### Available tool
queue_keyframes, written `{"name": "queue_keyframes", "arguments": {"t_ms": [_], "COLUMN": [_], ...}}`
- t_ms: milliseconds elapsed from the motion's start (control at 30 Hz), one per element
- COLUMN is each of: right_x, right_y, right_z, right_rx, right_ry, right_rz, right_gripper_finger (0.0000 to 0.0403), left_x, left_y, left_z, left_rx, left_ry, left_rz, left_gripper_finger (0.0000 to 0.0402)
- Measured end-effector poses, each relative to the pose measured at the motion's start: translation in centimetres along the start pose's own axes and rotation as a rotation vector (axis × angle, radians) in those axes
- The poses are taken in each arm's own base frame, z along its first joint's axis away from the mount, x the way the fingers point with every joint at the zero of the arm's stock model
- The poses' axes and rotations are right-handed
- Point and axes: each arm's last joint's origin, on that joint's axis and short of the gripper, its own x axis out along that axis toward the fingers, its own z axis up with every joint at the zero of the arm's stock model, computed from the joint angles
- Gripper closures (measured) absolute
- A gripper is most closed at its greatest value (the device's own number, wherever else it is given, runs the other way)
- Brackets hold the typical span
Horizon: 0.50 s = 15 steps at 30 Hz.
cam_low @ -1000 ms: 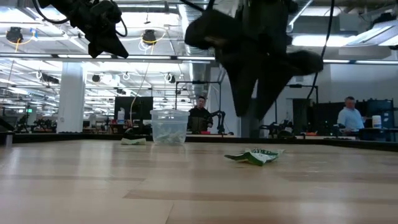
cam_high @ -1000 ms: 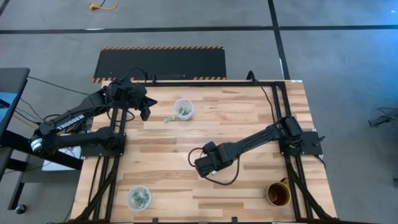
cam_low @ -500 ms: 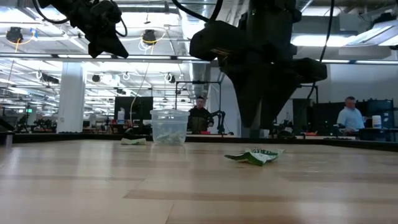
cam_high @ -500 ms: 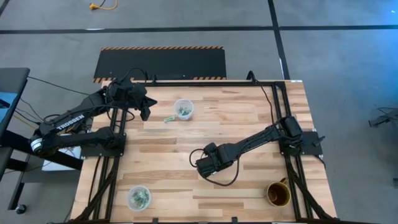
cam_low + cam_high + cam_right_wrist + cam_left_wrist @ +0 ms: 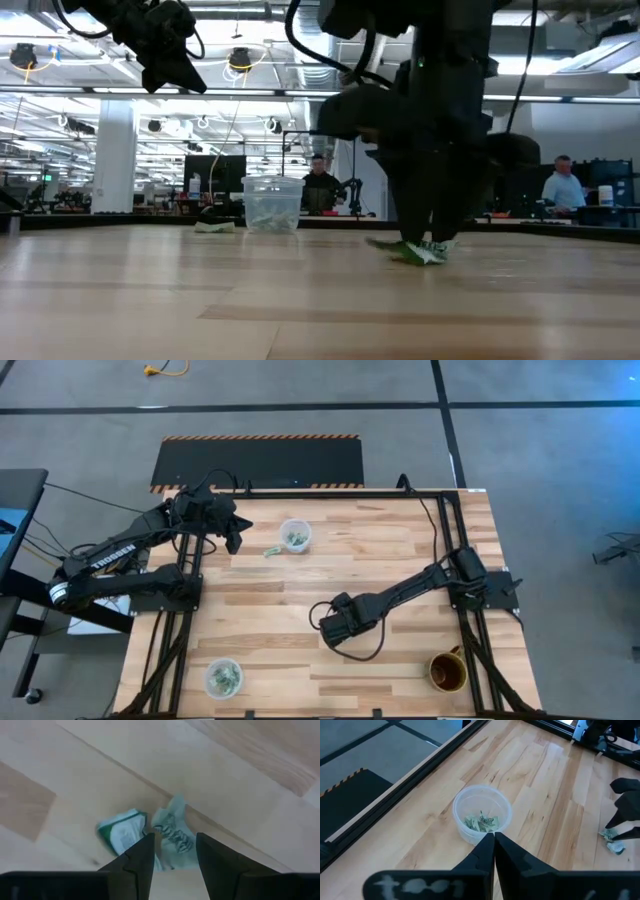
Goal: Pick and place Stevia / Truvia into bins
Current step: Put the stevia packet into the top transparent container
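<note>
— Looking down at the pale wooden slatted bench (image 5: pixel 400 550), where is the right hand (image 5: pixel 334 628)?

— Low over the middle of the bench, near its front half. Its two dark fingers (image 5: pixel 140 859) stand apart, tips down at the wood, straddling a crumpled green-and-white paper sweetener packet (image 5: pixel 172 836). A second crumpled packet (image 5: pixel 121 834) lies just beside the first, touching it or nearly so. From table height the fingertips reach the bench on either side of the green paper (image 5: pixel 425 251).

— Is it gripping the packet?

— No, the fingers are spread with the paper between them, not pressed on it.

— And the left hand (image 5: pixel 232 532)?

— Held high above the far left part of the bench, fingers pressed together with nothing in them. Its wrist camera looks past them at a small round clear plastic cup (image 5: pixel 482 813) with several green-and-white packets in the bottom.

— Where do the cups sit?

— That one (image 5: pixel 295 535) stands near the far edge, left of centre, with one loose packet (image 5: pixel 271 551) lying on the wood just beside it. The other clear plastic cup (image 5: pixel 224 678) is at the near left corner, also holding packets. The two are well apart.

— Anything else?

— A brown mug with a handle (image 5: pixel 447 672) stands at the near right corner. Across the room behind the bench, two people (image 5: pixel 562 190) can be seen
</note>
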Motion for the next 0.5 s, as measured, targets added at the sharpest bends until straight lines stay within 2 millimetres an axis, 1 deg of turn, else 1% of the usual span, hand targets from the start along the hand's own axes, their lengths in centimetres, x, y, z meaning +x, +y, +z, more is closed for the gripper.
{"name": "queue_keyframes", "arguments": {"t_ms": [100, 267, 367, 500], "right_x": [0.30, 0.29, 0.31, 0.33], "right_y": [-0.08, -0.09, -0.16, -0.25], "right_z": [-0.01, 0.02, 0.28, 0.57], "right_rx": [0.006, -0.041, -0.047, -0.064], "right_ry": [-0.019, -0.005, -0.011, -0.017], "right_rz": [0.002, 0.007, 0.004, 0.001], "right_gripper_finger": [0.0267, 0.0272, 0.0289, 0.0328], "left_x": [0.00, 0.00, 0.00, 0.00], "left_y": [0.00, 0.00, 0.00, 0.00], "left_z": [0.00, 0.00, 0.00, 0.00], "left_rx": [0.000, 0.000, 0.000, 0.000], "left_ry": [0.000, 0.000, 0.000, 0.000], "left_rz": [0.000, 0.000, 0.000, 0.000], "left_gripper_finger": [0.0402, 0.0401, 0.0401, 0.0401]}}
